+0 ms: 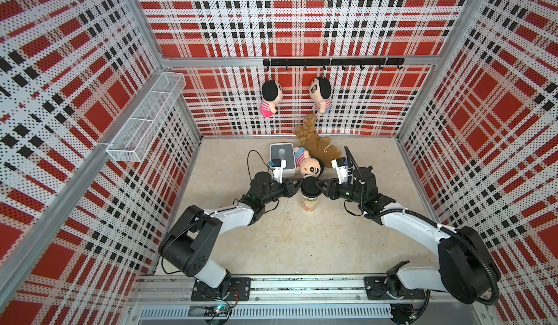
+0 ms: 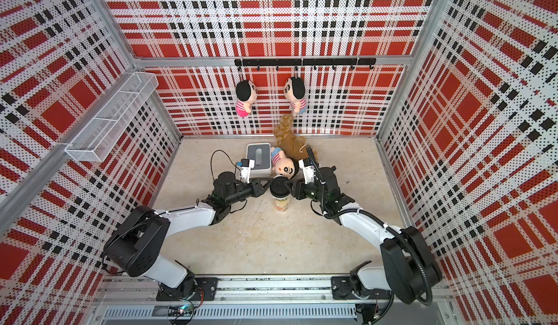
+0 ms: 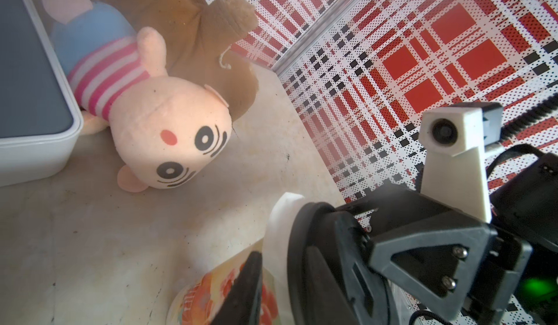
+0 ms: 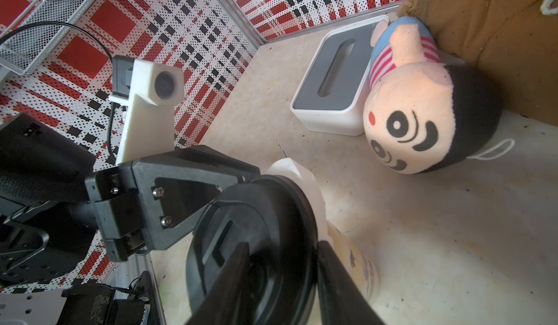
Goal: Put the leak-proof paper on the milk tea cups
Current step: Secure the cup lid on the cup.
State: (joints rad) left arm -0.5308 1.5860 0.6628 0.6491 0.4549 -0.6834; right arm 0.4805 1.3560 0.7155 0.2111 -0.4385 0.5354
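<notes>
Currently: milk tea cup [image 1: 311, 203] stands upright mid-table with a black lid [image 1: 310, 185] on top of its mouth. The leak-proof paper [image 4: 291, 169] lies between lid and cup; a whitish edge pokes out from under the lid on the side toward the plush doll [image 1: 311, 167]. My right gripper [image 1: 319, 184] pinches the lid's rim, one finger above and one below. My left gripper [image 1: 299, 184] meets the opposite edge, but I cannot tell whether it grips. Judgement: holding from opposite sides keeps the lid level, so the sheet isn't dragged off-centre.

Plush doll [image 1: 309, 166] lies beside white box [image 1: 283, 153], against brown plush toy [image 1: 317, 145]
</notes>
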